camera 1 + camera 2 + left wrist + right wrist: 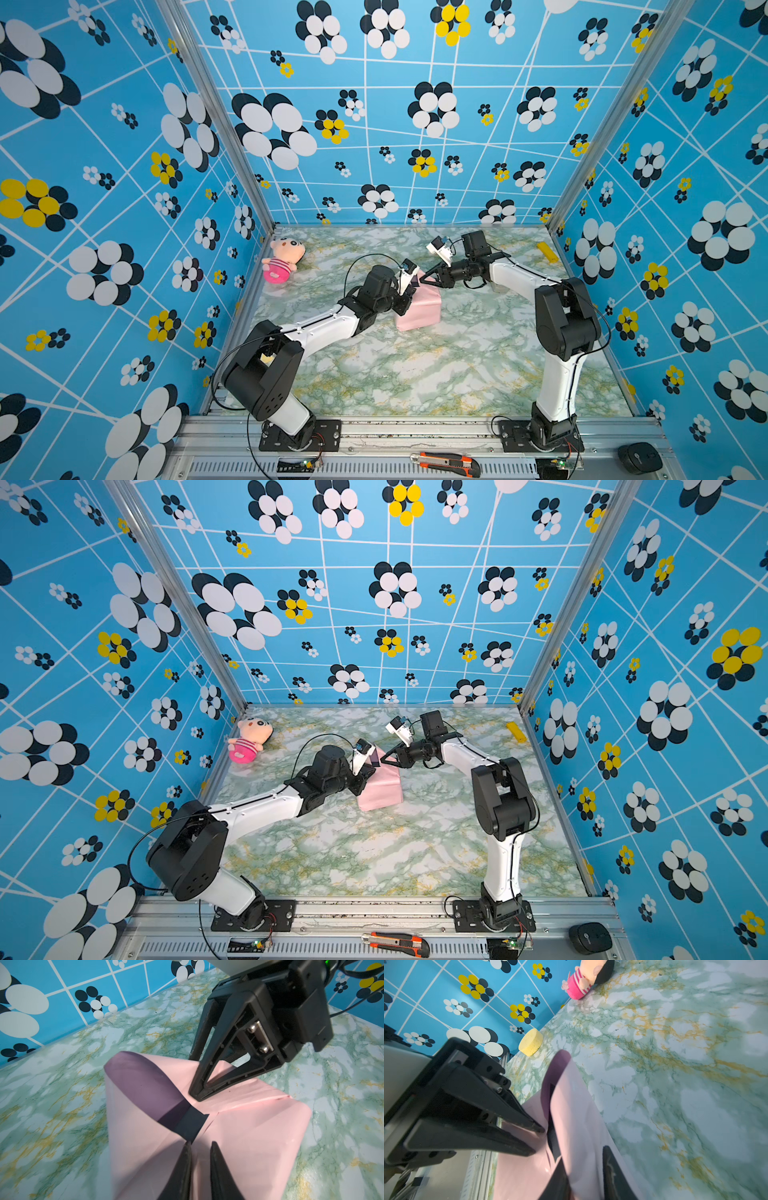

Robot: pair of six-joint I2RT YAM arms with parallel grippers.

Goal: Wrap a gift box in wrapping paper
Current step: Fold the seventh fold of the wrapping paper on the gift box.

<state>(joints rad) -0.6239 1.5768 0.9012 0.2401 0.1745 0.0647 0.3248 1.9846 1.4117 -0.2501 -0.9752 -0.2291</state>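
Folding stage: right gripper (196,1095) is closing on thin pink-lilac wrapping paper (249,1126) atop the small matte black cardboard gift box (191,1124), left gripper (200,1145) pinches it too. Next, probably tug that flap flat.

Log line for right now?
box: mostly wrapped, black patch showing | paper: one flap curled up | right gripper: closing on paper fold | left gripper: jaws narrow at paper, grip unclear
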